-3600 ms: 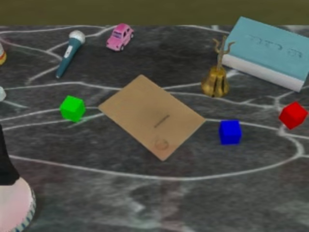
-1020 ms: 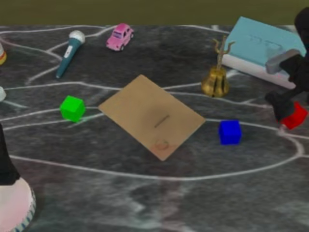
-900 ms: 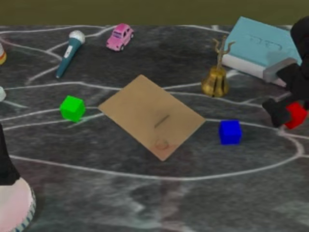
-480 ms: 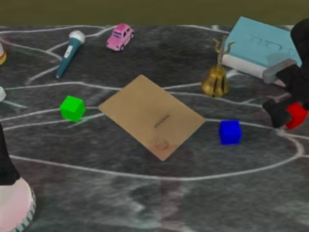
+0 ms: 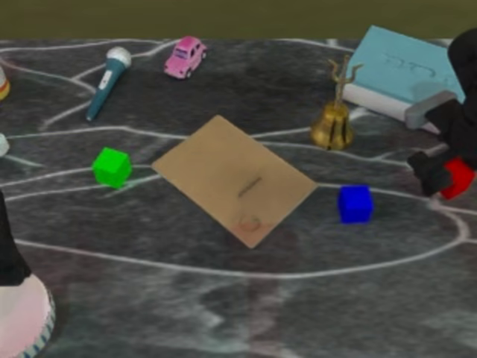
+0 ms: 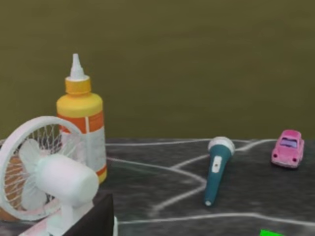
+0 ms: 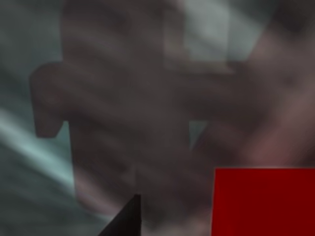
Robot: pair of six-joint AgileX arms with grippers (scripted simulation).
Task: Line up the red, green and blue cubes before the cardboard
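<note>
Currently the right gripper (image 5: 448, 177) is down at the red cube (image 5: 457, 179) near the table's right edge; fingers bracket the cube, but cannot tell whether they're clamped on it or not. Right wrist view shows the cube's red face (image 7: 263, 201) close up w/ one dark fingertip (image 7: 125, 219) beside it. Blue cube (image 5: 355, 203) sits just right of the cardboard (image 5: 234, 180); green cube (image 5: 112, 166) left of it. Left arm (image 5: 11, 253) parked at lower left.
</note>
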